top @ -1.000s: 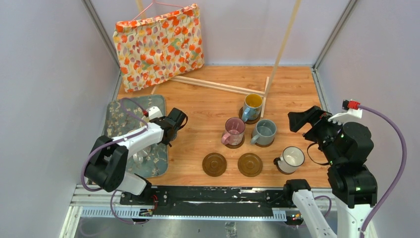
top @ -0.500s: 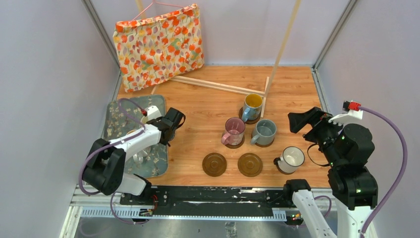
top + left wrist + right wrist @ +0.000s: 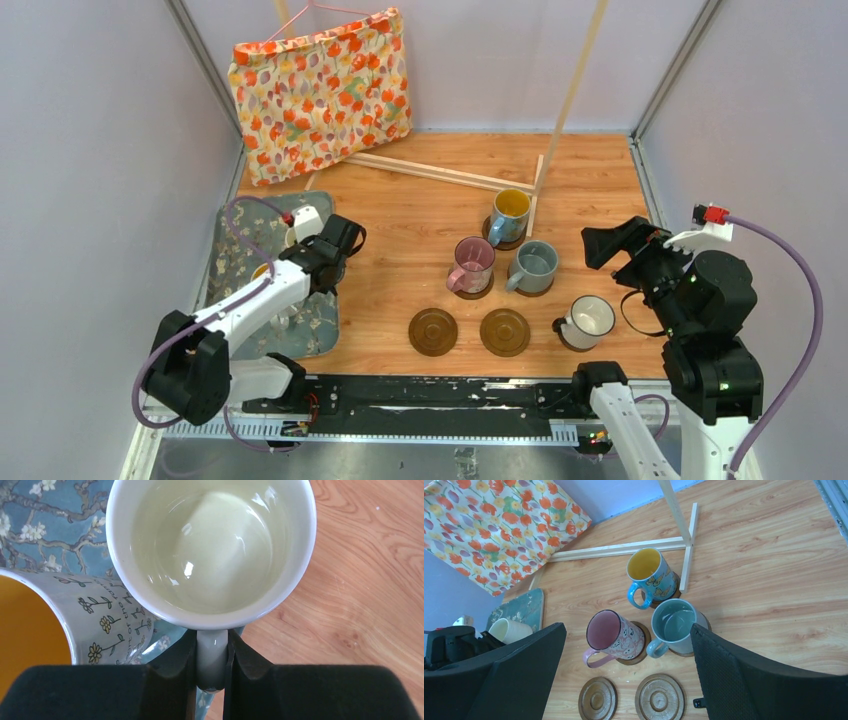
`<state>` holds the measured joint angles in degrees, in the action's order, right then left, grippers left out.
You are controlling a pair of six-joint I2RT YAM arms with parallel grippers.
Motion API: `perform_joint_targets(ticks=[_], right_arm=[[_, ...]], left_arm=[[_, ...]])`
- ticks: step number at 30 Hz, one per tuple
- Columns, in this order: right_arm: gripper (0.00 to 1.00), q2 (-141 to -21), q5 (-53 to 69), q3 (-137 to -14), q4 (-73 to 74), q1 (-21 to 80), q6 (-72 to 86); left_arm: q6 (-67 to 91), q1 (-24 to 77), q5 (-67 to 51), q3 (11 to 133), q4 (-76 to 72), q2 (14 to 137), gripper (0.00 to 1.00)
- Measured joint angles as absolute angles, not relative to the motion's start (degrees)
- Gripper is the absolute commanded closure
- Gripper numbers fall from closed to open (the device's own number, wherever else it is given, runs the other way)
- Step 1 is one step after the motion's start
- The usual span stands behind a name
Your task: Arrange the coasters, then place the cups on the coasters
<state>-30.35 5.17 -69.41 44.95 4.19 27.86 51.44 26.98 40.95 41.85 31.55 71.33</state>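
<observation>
Left wrist view: left jaws clenched on the cream mug (image 3: 210, 545) by its handle.
Bowl just ahead of the jaws, flowered mug (image 3: 75, 615) beside it leftward; right jaws stand wide, two bare coasters (image 3: 597, 700) between them.

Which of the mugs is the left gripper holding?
The cream ceramic mug, its handle pinched by the left gripper, at the floral mat's edge; the orange-lined mug beside it is ungripped.

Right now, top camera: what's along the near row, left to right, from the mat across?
Floral mat → bare coaster → second bare coaster → white dark-rimmed mug. The left gripper, shut on the cream mug by its handle, overlaps the mat's edge, so it is left out.
</observation>
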Motion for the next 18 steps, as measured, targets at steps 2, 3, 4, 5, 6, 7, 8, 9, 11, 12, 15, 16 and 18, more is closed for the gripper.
perform_joint_targets(ticks=[2,3,4,5,6,7,8,9,11,12,15,16,18], right_arm=[[0.00,-30.3,5.2,-69.4,44.9,4.2,27.9],[0.00,-30.3,5.2,-69.4,44.9,4.2,27.9],[0.00,-30.3,5.2,-69.4,44.9,4.2,27.9],[0.00,-30.3,5.2,-69.4,44.9,4.2,27.9],[0.00,-30.3,5.2,-69.4,44.9,4.2,27.9],[0.00,-30.3,5.2,-69.4,44.9,4.2,27.9],[0.00,-30.3,5.2,-69.4,44.9,4.2,27.9],[0.00,-30.3,5.2,-69.4,44.9,4.2,27.9],[0.00,-30.4,5.2,-69.4,44.9,4.2,27.9],[0.00,-30.4,5.3,-69.3,44.9,4.2,27.9],[0.00,-30.4,5.6,-69.0,44.9,4.2,27.9],[0.00,-30.4,5.6,-68.9,44.9,4.2,27.9],[0.00,-30.5,5.7,-68.8,44.9,4.2,27.9]], left_arm=[[49.3,27.0,40.2,42.0,31.6,70.1,1.00],[48.2,27.0,39.6,42.1,31.4,69.4,1.00],[46.9,26.9,38.9,42.1,31.2,68.6,1.00],[45.6,26.9,38.3,42.1,30.9,67.7,1.00],[44.2,26.9,37.5,42.2,30.6,66.8,1.00],[43.0,26.9,36.8,42.2,30.3,66.1,1.00],[41.5,26.9,35.8,42.5,30.0,65.3,1.00],[40.1,26.9,34.8,42.9,29.9,64.6,1.00],[37.0,26.8,32.2,43.7,29.1,63.6,1.00],[35.8,26.8,30.9,44.1,28.6,63.2,1.00],[31.7,26.8,25.8,45.0,27.0,61.6,1.00],[30.5,26.8,24.2,45.2,26.5,61.1,1.00],[28.6,26.8,21.1,45.5,25.7,60.0,1.00]])
